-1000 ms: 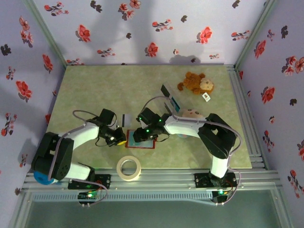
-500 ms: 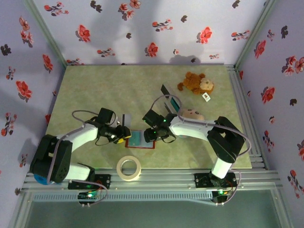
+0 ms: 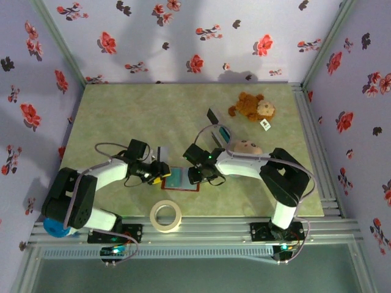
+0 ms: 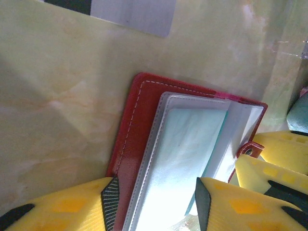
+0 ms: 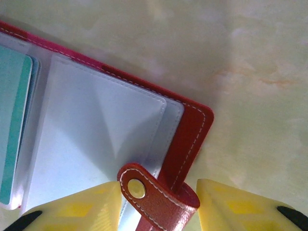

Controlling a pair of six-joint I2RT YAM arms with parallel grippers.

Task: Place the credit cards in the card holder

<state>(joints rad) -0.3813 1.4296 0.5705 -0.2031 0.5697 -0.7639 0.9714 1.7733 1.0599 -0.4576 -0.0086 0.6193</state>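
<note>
Small red folding wallet (image 3: 181, 179) lies open on green table (image 3: 122, 116), between arms. Left gripper (image 4: 154, 202) half open, straddling wallet's left edge, likely pinning it flat. Right gripper (image 5: 158, 195) brackets snap strap (image 5: 137, 185); pinched or not, cannot tell. Teal plastic card (image 4: 192, 139) pocketed; grey card (image 4: 130, 12) waits beside.

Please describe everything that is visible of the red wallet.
The red wallet lies open and flat on the table. Its cover looks like leather with pale stitching; inside are clear plastic sleeves, one holding a teal card. Its snap strap sits inside the right claw; the left claw straddles the opposite edge.
</note>
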